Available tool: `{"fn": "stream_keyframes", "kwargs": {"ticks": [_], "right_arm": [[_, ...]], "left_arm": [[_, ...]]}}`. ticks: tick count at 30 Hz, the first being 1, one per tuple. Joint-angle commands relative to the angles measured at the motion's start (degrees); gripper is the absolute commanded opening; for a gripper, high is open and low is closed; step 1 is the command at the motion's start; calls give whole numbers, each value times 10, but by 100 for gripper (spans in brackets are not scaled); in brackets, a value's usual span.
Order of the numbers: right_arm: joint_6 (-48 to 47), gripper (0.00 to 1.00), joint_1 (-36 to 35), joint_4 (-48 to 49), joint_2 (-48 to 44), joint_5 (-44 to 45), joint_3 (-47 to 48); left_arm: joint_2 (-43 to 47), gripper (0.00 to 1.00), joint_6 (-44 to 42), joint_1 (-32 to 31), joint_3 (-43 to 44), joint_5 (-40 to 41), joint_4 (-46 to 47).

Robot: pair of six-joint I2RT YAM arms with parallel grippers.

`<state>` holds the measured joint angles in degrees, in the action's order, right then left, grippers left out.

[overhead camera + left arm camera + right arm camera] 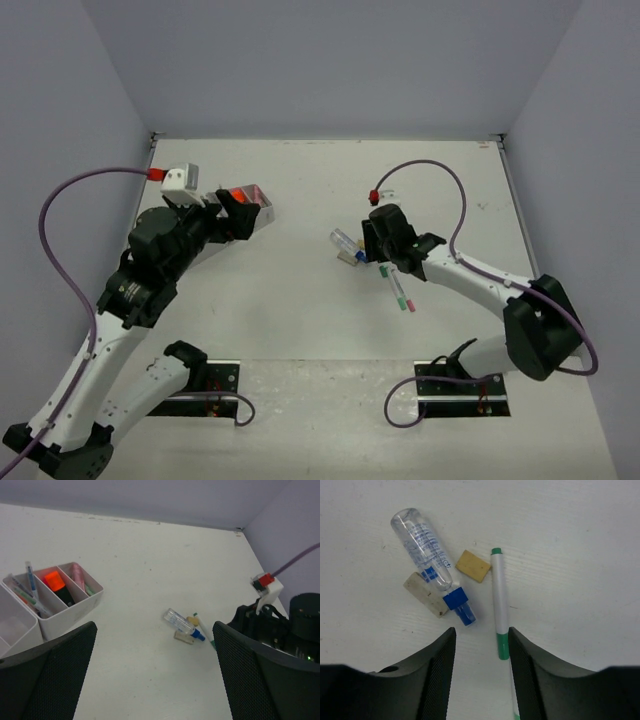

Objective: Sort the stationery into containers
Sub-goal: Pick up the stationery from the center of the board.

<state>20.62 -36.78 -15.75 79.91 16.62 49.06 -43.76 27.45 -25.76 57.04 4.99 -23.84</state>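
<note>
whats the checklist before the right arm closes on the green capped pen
1. Green-capped pen inside the right pincer: not ok, it still lies on the table below the fingers.
2. Grip made: not ok, the fingers stand wider apart than the pen.
3. Pen free of neighbours: cannot tell, a corner of the tan eraser meets or nearly meets its far end.
4. Clear bottle out of the gap: ok, its blue cap stops just ahead of the fingertips.
5. Left pincer free to help: ok, wide open and empty, with the tray beside it.
</note>
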Motion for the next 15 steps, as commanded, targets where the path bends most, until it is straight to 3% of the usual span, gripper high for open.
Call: {"fn": "stream_keyframes", "kwargs": {"ticks": [1, 15], "right_arm": [[-77, 46, 4, -1, 68, -90, 58], [-100, 37, 6, -57, 188, -106, 141]], "left_arm": [[33, 100, -63, 0, -20, -39, -71], [54, 100, -83, 0, -65, -85, -73]]}}
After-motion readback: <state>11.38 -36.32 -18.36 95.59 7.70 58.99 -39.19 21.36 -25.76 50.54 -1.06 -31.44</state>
